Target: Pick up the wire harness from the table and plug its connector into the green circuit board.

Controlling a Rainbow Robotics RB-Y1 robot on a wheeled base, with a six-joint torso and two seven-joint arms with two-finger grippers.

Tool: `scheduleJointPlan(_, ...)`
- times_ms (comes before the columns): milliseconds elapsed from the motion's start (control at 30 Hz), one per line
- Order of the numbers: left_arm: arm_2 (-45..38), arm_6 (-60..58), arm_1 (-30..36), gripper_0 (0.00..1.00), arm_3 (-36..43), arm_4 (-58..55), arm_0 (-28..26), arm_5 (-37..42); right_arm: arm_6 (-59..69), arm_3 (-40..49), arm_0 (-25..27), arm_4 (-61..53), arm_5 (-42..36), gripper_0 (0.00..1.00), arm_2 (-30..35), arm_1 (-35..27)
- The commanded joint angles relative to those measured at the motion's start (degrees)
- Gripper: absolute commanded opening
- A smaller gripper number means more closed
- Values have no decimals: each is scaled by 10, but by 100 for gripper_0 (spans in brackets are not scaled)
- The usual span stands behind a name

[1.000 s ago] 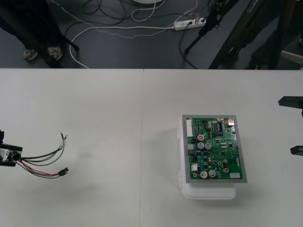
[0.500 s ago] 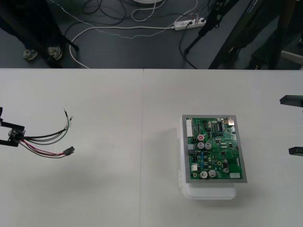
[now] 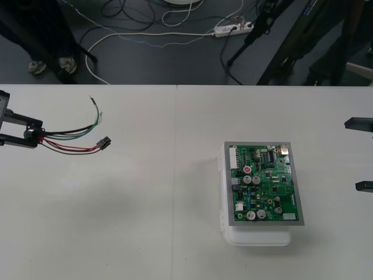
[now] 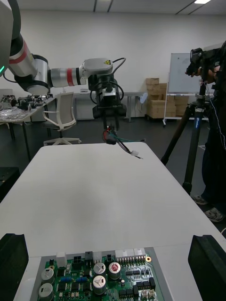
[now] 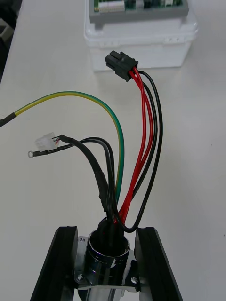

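Note:
My left gripper (image 3: 26, 139) is at the table's far left, shut on the round metal socket (image 5: 108, 251) of the wire harness (image 3: 73, 140). The socket sits between its two black fingers (image 5: 59, 263). Red, black and green wires fan out toward the green circuit board (image 3: 263, 183). The black plug (image 3: 105, 143) hangs free at their end, well apart from the board. In the left wrist view the plug (image 5: 121, 65) points toward the board's white base (image 5: 141, 35). My right gripper (image 3: 361, 154) waits open at the right edge, near the board (image 4: 99, 280).
The white base (image 3: 256, 236) juts out under the board's near side. A green-yellow wire (image 5: 70, 96) and a thin lead with a small white connector (image 5: 46, 141) trail off beside the harness. Bare table lies between harness and board.
My left gripper has carried the harness toward the table's far side and a little right. The plug now sits farther from the near edge and closer to the board. The right arm has stayed put.

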State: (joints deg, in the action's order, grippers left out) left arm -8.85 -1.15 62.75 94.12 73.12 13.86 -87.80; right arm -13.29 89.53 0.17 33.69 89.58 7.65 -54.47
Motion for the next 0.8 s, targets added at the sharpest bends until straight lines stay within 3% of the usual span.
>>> scheduleJointPlan(33, 23, -80, 28, 0, 15, -47, 43, -22, 3, 3, 4, -6, 4, 100, 21, -25)
scheduleJointPlan(800, 98, -155, 27, 0, 80, -250, 57, -22, -2, 6, 0, 10, 4, 100, 26, -22)
